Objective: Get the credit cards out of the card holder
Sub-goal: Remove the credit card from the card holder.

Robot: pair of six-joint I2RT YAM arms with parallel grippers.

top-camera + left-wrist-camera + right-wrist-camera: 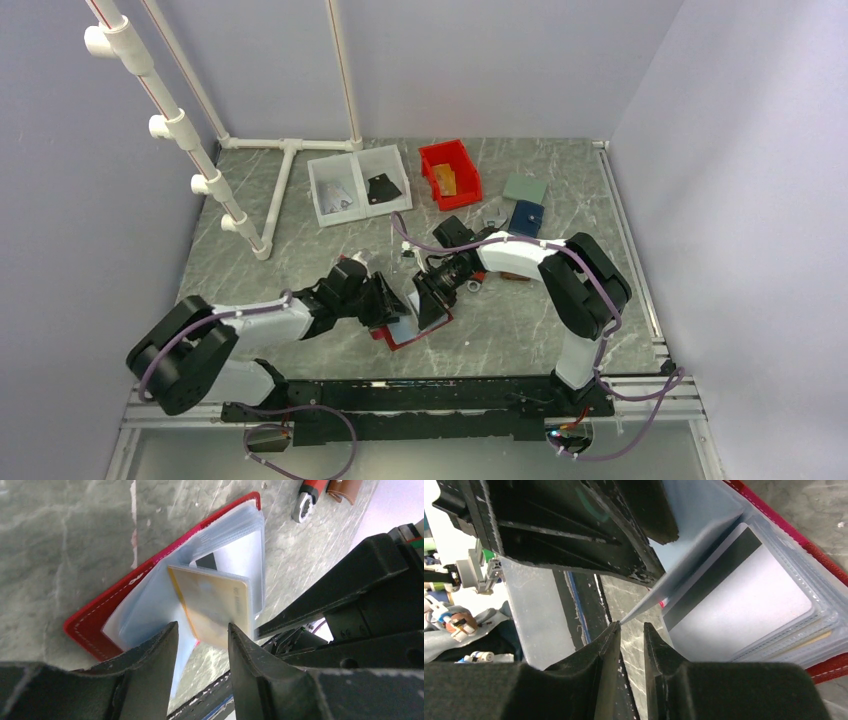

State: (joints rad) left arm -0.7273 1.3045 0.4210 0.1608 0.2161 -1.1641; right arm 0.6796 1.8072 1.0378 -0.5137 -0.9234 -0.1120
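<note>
The red card holder point(408, 335) lies open on the table between both grippers, its clear blue-grey sleeves fanned up point(150, 605). A tan-orange credit card point(215, 605) sticks out of a sleeve, its lower edge just beyond and between my left gripper's point(201, 630) open fingers, not clamped. In the right wrist view a white card with a black stripe point(744, 600) sits in a sleeve of the holder point(824, 565). A raised card or sleeve seen edge-on point(689, 565) ends at the tip of one finger of my right gripper point(630, 626), whose jaws stand narrowly apart with bare table between them.
At the back stand a white two-part tray point(358, 185), a red bin point(449, 172), a blue wallet point(526, 216) and a grey-green square point(525, 188). A brown wallet point(345, 489) and a red-handled tool point(310, 497) lie beyond the holder. A white pipe frame point(285, 170) stands back left.
</note>
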